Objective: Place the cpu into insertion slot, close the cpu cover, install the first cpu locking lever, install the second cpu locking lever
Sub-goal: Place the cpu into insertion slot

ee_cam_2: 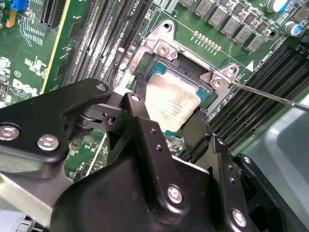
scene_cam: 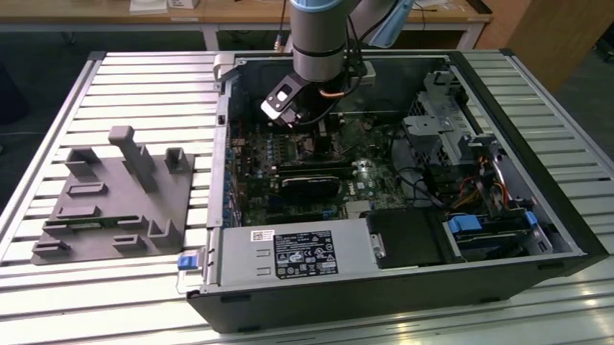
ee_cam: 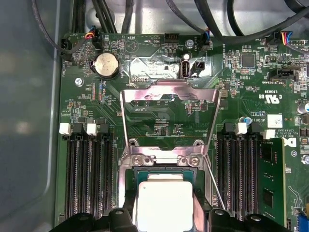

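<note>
The gripper (ee_cam_2: 170,115) straddles the chip (ee_cam_2: 169,96); whether it pinches the chip or stands just clear cannot be told. Step in hand, as judged: placing the chip, which lies flat within the socket (ee_cam_2: 163,48), directly beneath the gripper. The cover (ee_cam: 145,94) stands open, tilted up beside the socket; closing it would call for the gripper clear of the chip

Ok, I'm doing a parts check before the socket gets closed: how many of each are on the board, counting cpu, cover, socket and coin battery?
cpu: 1
cpu cover: 1
insertion slot: 1
coin battery: 1
Total: 4
</note>
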`<state>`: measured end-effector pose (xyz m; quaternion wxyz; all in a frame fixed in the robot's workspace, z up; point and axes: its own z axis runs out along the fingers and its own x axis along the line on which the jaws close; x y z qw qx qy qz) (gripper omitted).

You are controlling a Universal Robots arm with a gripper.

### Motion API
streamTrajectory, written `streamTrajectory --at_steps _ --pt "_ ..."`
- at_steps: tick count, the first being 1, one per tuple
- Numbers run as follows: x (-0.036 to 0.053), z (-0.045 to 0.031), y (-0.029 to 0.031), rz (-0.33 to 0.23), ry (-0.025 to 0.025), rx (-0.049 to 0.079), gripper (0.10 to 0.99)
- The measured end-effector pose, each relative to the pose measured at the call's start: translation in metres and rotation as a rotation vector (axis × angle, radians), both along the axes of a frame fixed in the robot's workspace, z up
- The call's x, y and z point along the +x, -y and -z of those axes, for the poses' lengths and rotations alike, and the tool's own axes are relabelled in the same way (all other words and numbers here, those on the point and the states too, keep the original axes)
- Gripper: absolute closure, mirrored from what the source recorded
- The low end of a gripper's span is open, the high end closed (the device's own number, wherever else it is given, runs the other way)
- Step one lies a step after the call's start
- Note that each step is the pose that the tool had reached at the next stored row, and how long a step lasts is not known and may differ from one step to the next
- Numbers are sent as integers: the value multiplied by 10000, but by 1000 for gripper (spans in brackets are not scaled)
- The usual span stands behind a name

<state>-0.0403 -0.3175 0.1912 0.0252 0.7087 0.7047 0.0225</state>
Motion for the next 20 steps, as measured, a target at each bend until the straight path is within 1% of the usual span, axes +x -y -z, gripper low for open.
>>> streamTrajectory --at_steps 5,6,9,14,15,20 --pt "2 3 -2 -1 5 3 533" --pt "1 2 -1 0 3 0 471" --pt "0 -5 0 0 -3 -11 471" --pt "0 -130 0 1 0 -7 471" --pt "0 -143 0 1 -1 -8 471" --pt "0 -146 0 0 1 -6 471"
